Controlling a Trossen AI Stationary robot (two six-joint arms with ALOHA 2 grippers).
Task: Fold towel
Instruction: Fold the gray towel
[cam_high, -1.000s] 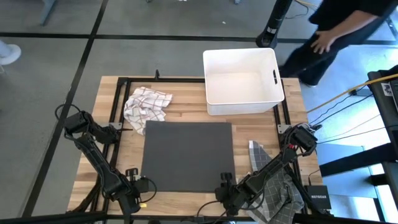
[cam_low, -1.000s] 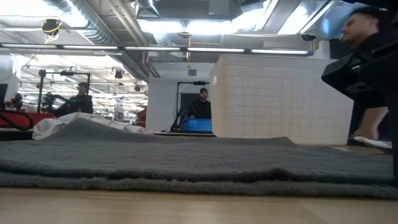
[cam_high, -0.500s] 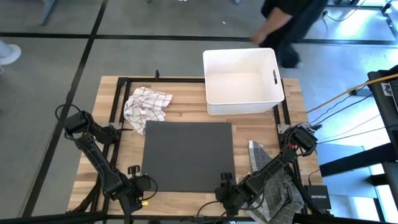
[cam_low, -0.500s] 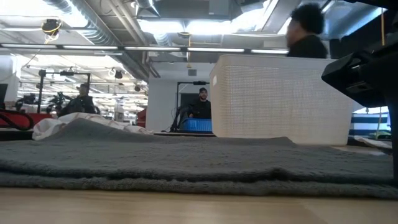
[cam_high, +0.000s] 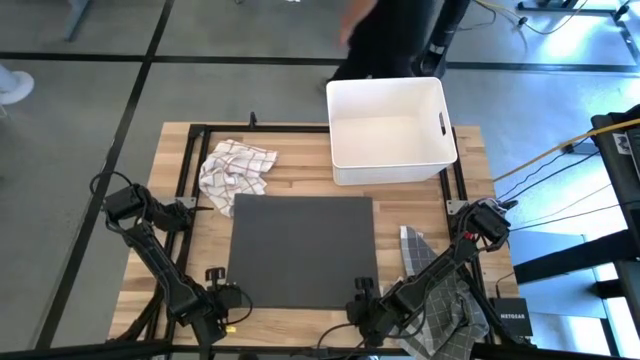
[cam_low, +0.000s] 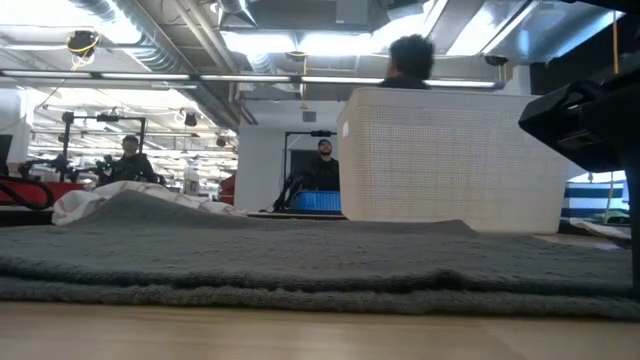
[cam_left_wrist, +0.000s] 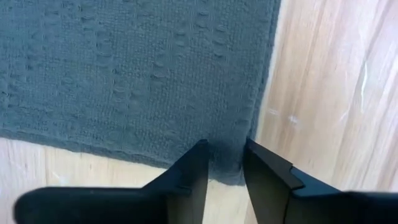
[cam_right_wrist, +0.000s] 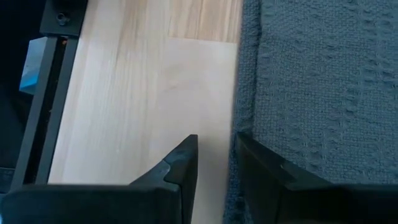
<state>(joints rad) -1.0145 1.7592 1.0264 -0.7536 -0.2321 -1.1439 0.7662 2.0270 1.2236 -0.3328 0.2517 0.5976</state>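
A dark grey towel (cam_high: 303, 250) lies flat on the middle of the wooden table. The low view shows it as a thick layered slab (cam_low: 300, 260). My left gripper (cam_high: 226, 300) points down at the towel's near left corner. It is open, one finger over the cloth and one over the bare wood, with the corner (cam_left_wrist: 231, 174) in the gap (cam_left_wrist: 226, 163). My right gripper (cam_high: 362, 300) slants down at the near right corner. It is open too, and the towel's side edge (cam_right_wrist: 236, 124) runs in between its fingertips (cam_right_wrist: 216, 158). My left gripper stands astride the towel's near left corner (cam_left_wrist: 231, 174) from above; the cloth lies flat there, and I cannot tell whether the fingertips touch it. My right gripper stands astride the towel's right side edge (cam_right_wrist: 236, 146) near the near corner; I cannot tell whether it touches.
A white bin (cam_high: 390, 128) stands at the far right of the table. A crumpled checked cloth (cam_high: 237, 172) lies at the far left. More cloths (cam_high: 440, 300) are heaped under the right arm at the near right. A person (cam_high: 385, 40) walks beyond the far edge.
A person has walked along the far side of the table from right to left. The towel has stayed flat.
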